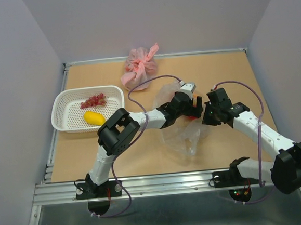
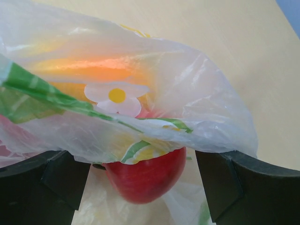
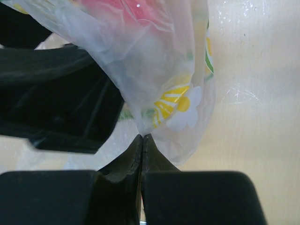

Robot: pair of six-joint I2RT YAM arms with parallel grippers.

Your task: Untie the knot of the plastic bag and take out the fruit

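Tabletop point(image 1: 230, 69) of tan board runs to pale walls point(image 1: 12, 76) on three sides, with a metal rail point(image 1: 161, 183) along the near edge. Bare board lies beyond and right of the right gripper point(image 3: 142, 139), whose jaws pinch a fold of the clear plastic bag point(image 1: 182, 136). Facing it, the left gripper point(image 1: 194, 108) stands spread wide, a red fruit point(image 2: 140, 180) between its fingers point(image 2: 220, 183) under the film. Well to its left a white basket point(image 1: 57, 112) holds grapes point(image 1: 93, 101) and a mango point(image 1: 94, 117); beyond sits a pink tied bag point(image 1: 140, 69). An orange shape point(image 2: 93, 70) deeper in the bag is too blurred to name.

Tan table point(image 1: 230, 69) with white basket point(image 1: 60, 106), pink tied bag point(image 1: 139, 71), clear plastic bag point(image 1: 181, 138).
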